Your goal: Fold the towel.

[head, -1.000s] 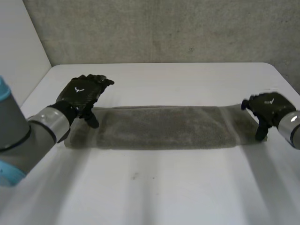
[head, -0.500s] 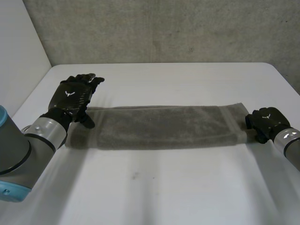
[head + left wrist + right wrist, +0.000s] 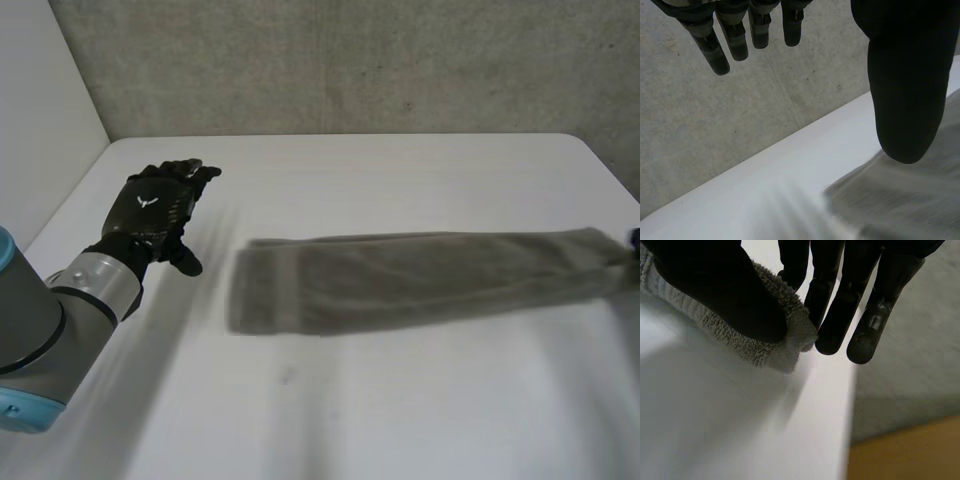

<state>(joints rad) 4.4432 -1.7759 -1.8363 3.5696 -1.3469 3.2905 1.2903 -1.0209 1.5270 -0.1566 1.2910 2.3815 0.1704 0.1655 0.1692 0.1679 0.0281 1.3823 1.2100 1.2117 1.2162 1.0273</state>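
Towel position: I see the towel [image 3: 420, 280] lying flat on the tabletop [image 3: 330, 420] as one long, narrow strip.
Long axis: it runs side to side across the tabletop on a slight slant. The right end reaches the tabletop's right edge and sits a little farther from the robot than the left end.
Right hand: in its wrist view, the right hand [image 3: 725, 290] is clamped on the towel's right short end. The cloth is pinched between thumb and fingers, right at the tabletop's edge.
Left hand: the left hand [image 3: 155, 205] has straight, spread fingers with the thumb held away and grips nothing. It hovers over bare tabletop, well apart from the towel.
Deciding relation: the towel's free left end lies toward the middle of the tabletop from the left hand, along the strip's own axis. The left hand is the nearer one to that end.
Next move, my judgement: I either send the left hand along that axis to take the free end, or carry the held right end over onto it.
Risk, my judgement: a pull on one end alone makes the strip slide rather than fold.
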